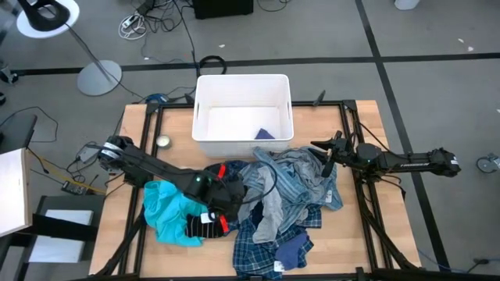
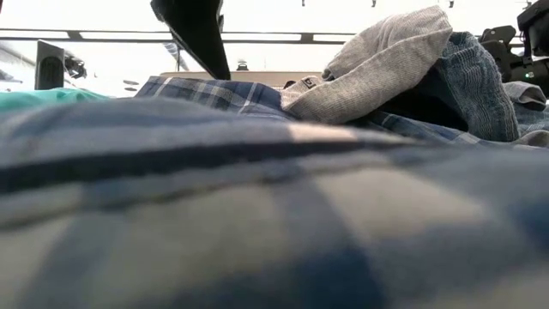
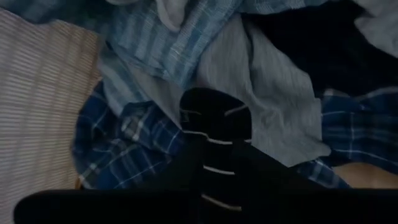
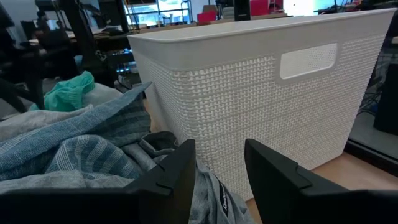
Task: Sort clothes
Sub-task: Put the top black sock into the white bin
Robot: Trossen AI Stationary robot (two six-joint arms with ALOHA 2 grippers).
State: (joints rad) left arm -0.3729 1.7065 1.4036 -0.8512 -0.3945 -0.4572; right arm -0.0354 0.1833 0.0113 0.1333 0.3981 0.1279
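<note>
- Bin first, from the high view: white bin (image 1: 242, 115) sits at the table's far edge, mid-width, and one small dark blue piece (image 1: 265, 133) lies in its near right corner; the rest of its floor shows bare white.
- Same view, clothes pile (image 1: 273, 199) spreads from just in front of the bin to the table's near edge; turquoise shirt (image 1: 166, 211) lies at the pile's left side, a plaid shirt (image 1: 258, 246) at the near edge, a grey-blue striped garment (image 1: 301, 176) towards the right.
- Bare wooden table (image 1: 355, 234) shows right of the pile and at the far left corner, where a small round object (image 1: 163, 141) sits alone.
- Two arms counted: left gripper (image 1: 220, 204) is low over the pile's left part, right gripper (image 1: 326, 156) hovers at the pile's far right, near the bin's corner.
- Low view: plaid cloth fills the foreground, with a grey garment (image 2: 386, 64) heaped behind it.
- Left wrist view: the left gripper's fingers are closed onto a dark sock (image 3: 214, 134) with thin light stripes, above plaid and grey cloth.
- Right wrist view: the right gripper's fingers (image 4: 177, 171) stand parted with nothing between them, the striped garment under them, the bin's woven wall just ahead.
</note>
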